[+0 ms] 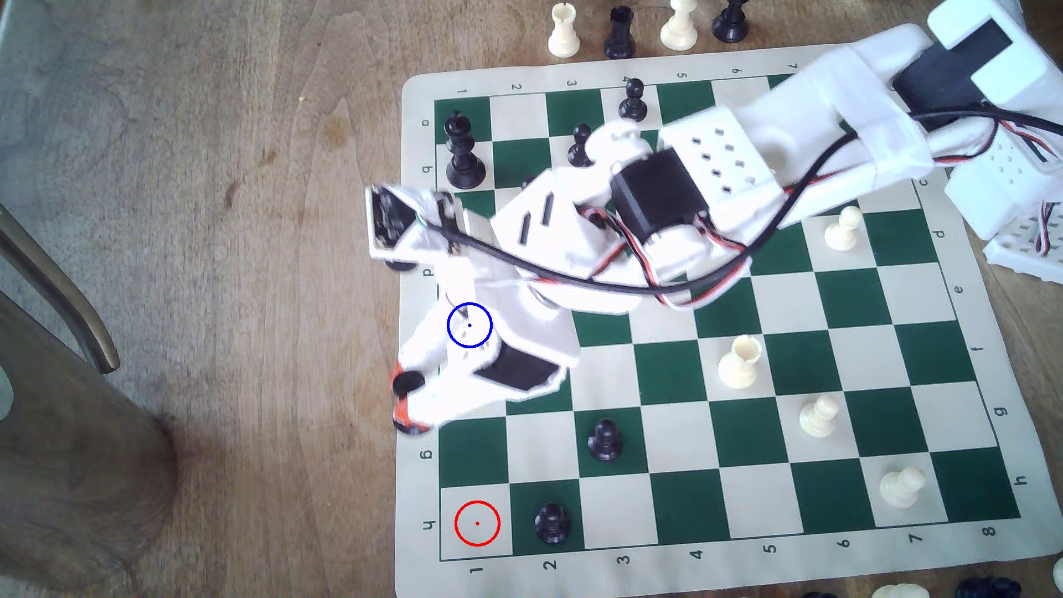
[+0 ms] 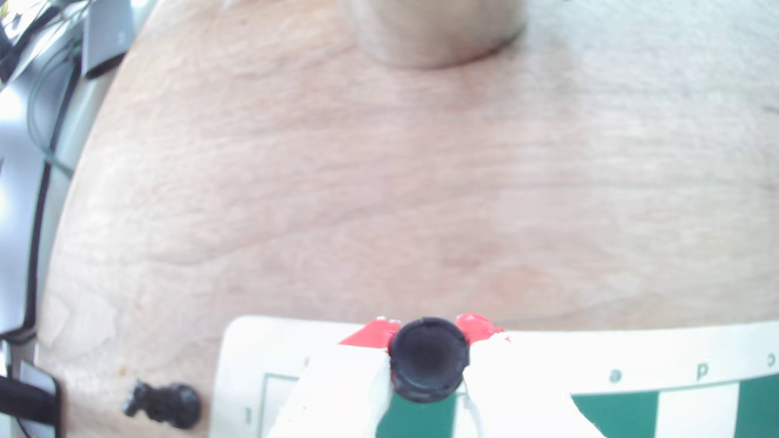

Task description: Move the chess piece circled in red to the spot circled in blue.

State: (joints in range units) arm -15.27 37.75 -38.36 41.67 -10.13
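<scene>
the red-ringed cream square (image 1: 477, 522) in the corner of the chessboard (image 1: 748, 368), at the lower end of the exterior view's left-hand column, stands bare, so the pickup looks done. the black rook (image 2: 429, 359) sits clamped between the two red-tipped fingers (image 2: 366, 336) of the gripper (image 2: 428, 337); the wrist view looks straight down onto its notched round top, with one finger pressed on each side. in the exterior view the gripper (image 1: 409, 402) is blurred and hangs over the board's left border, partly past the first column of squares, and the rook (image 1: 408, 382) shows there as a dark disc between the orange-red tips. whether the rook's base is off the mat or touching it cannot be told from either view. the blue-ringed spot (image 1: 469, 325) lies in the same column as the red ring, further up the picture, and the white body of the arm covers it, so the square itself is hidden. judging by this, the carry is well under way but not finished: the rook looks to be short of the blue ring and a little outboard of it, over the cream border rather than over a dark square. what is left is to bring it in over that square, lower it upright, let go and lift clear. a black pawn (image 1: 604, 440) stands well apart from the path, and a black piece (image 2: 162, 405) stands upright on the wooden bench (image 2: 379, 189) off the mat.
</scene>
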